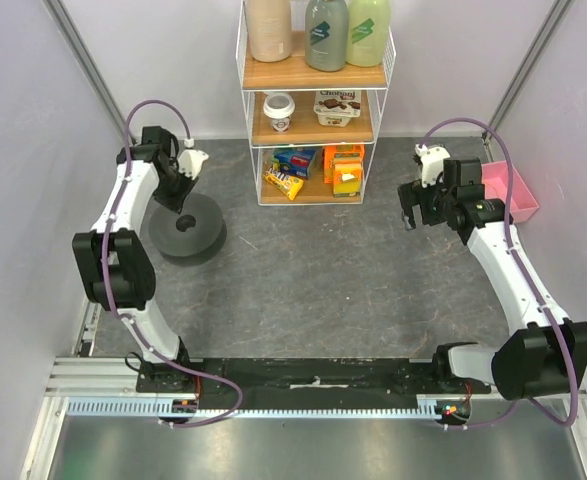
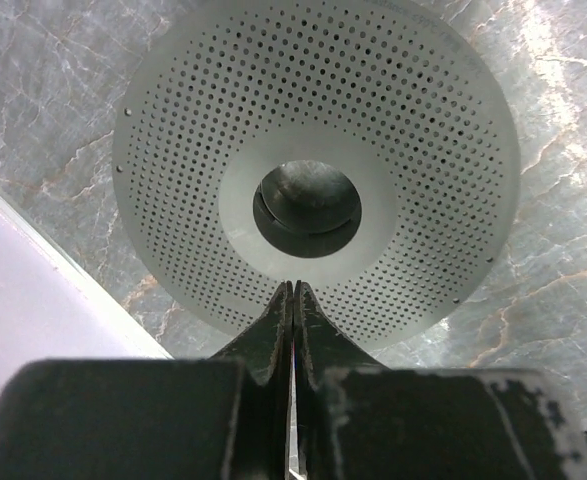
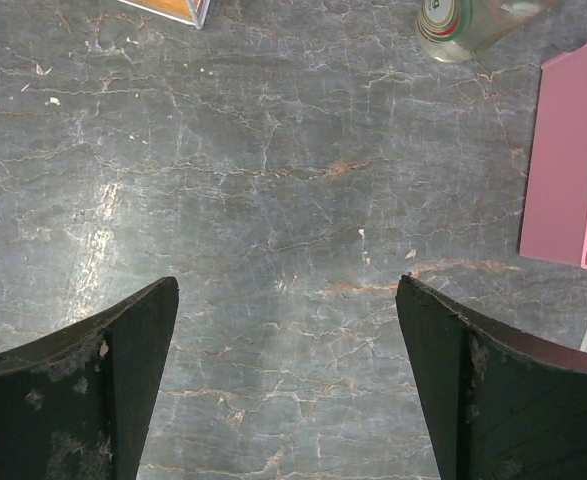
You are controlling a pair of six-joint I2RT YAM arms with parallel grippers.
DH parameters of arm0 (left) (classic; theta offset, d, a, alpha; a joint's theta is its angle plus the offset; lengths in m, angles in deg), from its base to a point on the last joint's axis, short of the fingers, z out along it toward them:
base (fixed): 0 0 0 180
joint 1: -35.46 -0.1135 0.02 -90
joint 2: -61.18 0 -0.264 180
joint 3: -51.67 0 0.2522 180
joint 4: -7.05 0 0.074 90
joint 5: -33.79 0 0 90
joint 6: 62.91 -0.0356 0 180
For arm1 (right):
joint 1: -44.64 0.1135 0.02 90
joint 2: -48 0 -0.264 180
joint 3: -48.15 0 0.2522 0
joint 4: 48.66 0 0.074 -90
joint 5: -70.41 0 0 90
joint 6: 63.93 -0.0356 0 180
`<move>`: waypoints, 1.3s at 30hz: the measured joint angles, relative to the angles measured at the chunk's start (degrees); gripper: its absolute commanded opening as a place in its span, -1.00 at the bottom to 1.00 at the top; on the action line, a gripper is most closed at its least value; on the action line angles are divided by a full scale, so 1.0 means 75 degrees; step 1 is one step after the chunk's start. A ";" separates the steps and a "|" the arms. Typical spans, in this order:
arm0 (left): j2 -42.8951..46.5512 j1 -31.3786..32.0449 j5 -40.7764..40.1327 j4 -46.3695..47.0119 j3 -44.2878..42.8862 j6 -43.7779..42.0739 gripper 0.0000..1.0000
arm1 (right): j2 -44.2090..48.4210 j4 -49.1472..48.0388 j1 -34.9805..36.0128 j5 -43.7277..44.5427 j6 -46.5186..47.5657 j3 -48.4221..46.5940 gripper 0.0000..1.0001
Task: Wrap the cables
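Observation:
A dark grey round spool [image 1: 186,228] lies flat on the marbled table at the back left. In the left wrist view its perforated top flange [image 2: 413,150] fills the frame, with a dark centre hole. My left gripper [image 1: 181,208] hangs just above the spool, its tips [image 2: 293,285] pressed together over the flange's smooth inner ring, near the hole. Purple cables run along both my arms, and I see nothing clearly between those fingers. My right gripper [image 1: 410,218] hovers over bare table at the right, its fingers wide apart [image 3: 287,280] with nothing between them.
A white wire shelf [image 1: 313,100] with bottles, cups and snack packs stands at the back centre. A pink tray [image 1: 513,190] sits by the right wall, its edge [image 3: 573,150] close to my right gripper. Grey walls close in both sides.

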 measured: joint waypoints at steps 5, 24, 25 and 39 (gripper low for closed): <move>-0.0294 0.0000 -0.0157 0.0455 0.0458 -0.0251 -0.97 | -0.0003 0.0009 0.0000 0.0006 0.0044 0.0000 0.96; -0.0117 0.0455 -0.0221 0.1169 0.2375 -0.0801 -0.97 | -0.0020 0.0070 0.0000 0.0041 0.0122 0.0000 0.96; -0.0017 0.0551 -0.0178 0.1174 0.2495 -0.0801 -0.97 | -0.0026 0.0073 0.0000 0.0044 0.0125 -0.0003 0.96; 0.1361 0.3480 0.0268 0.1102 0.3719 -0.0239 -0.97 | -0.0236 0.0219 0.0000 0.0052 0.0166 -0.0160 0.96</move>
